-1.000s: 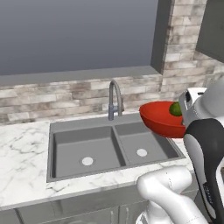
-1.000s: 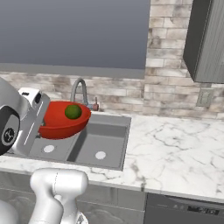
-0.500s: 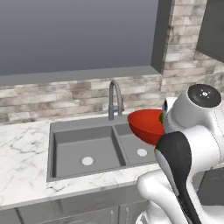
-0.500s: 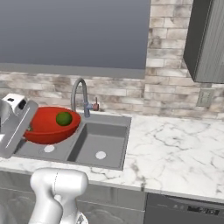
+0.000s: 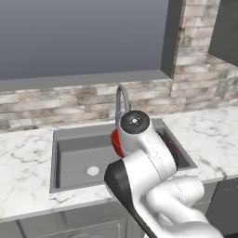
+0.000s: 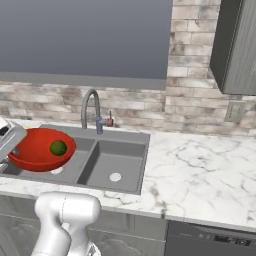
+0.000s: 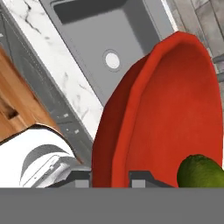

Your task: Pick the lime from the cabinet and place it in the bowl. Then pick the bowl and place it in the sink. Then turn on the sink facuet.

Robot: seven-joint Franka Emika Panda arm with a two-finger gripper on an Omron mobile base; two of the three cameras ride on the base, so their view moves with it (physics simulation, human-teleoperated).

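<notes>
The red bowl [image 6: 40,148] hangs tilted over the grey sink [image 6: 117,160], above its left basin, with the small green lime [image 6: 58,147] lying inside it. My gripper [image 6: 10,150] is shut on the bowl's left rim. In the hand view the bowl [image 7: 166,118] rises between the fingertips [image 7: 83,177] of the gripper [image 7: 111,179], and the lime [image 7: 201,171] rests low in it. Past the rim lies a basin of the sink [image 7: 131,26]. In the left base view my arm hides most of the bowl [image 5: 114,142]. The faucet [image 6: 91,107] stands behind the sink.
White marble counter [image 6: 200,170] runs to the right of the sink and also to its left [image 5: 23,181]. A brick backsplash with an outlet [image 6: 233,111] stands behind. A dark wall cabinet [image 6: 235,45] hangs at the upper right.
My arm has swung left with the bowl and lime, from beside the sink's right edge to above the sink. The grip on the rim has held.
</notes>
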